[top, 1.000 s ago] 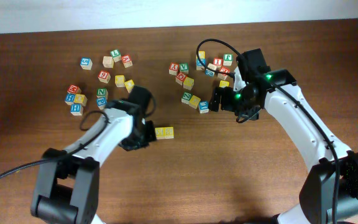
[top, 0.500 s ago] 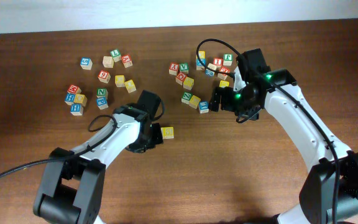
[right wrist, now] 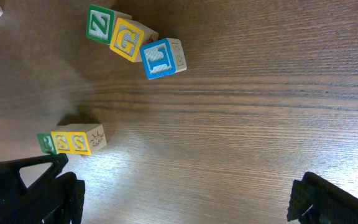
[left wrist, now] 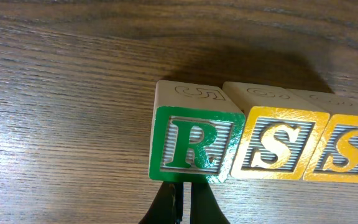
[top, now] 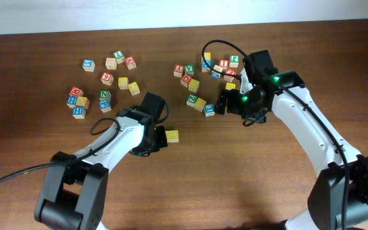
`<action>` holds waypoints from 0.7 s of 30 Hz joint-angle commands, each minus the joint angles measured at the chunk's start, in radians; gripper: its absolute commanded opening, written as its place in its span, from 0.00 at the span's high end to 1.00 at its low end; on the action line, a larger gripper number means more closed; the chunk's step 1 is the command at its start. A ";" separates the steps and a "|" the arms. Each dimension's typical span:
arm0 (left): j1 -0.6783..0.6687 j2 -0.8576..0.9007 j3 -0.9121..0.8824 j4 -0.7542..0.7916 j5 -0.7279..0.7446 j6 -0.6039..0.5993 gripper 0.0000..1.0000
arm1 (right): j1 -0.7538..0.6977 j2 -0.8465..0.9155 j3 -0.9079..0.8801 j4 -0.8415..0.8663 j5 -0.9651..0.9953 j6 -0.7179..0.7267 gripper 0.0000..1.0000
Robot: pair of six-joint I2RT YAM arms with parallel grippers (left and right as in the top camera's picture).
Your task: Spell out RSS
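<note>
The green R cube (left wrist: pixel 194 143) stands in a row with two yellow S cubes (left wrist: pixel 278 144) (left wrist: pixel 352 148), side by side and touching, reading R S S. My left gripper (left wrist: pixel 184 202) is shut and empty, its tips right at the R cube's near face. In the overhead view the left gripper (top: pixel 154 138) covers the R cube and only yellow S cube faces (top: pixel 171 135) show. The row also shows in the right wrist view (right wrist: pixel 73 140). My right gripper (top: pixel 225 102) is open and empty, apart from the row.
A green N cube (right wrist: pixel 98 23), a yellow G cube (right wrist: pixel 128 38) and a blue cube (right wrist: pixel 159 57) lie near the right gripper. Several more lettered cubes lie in clusters at the back left (top: pixel 104 80) and back centre (top: pixel 206 67).
The left gripper moved right up against the cube row between one second and half a second ago. It has held still since. The right arm has not moved.
</note>
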 commanded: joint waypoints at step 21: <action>0.002 -0.021 -0.010 -0.012 -0.014 -0.002 1.00 | -0.006 -0.009 0.013 0.001 0.009 0.000 0.02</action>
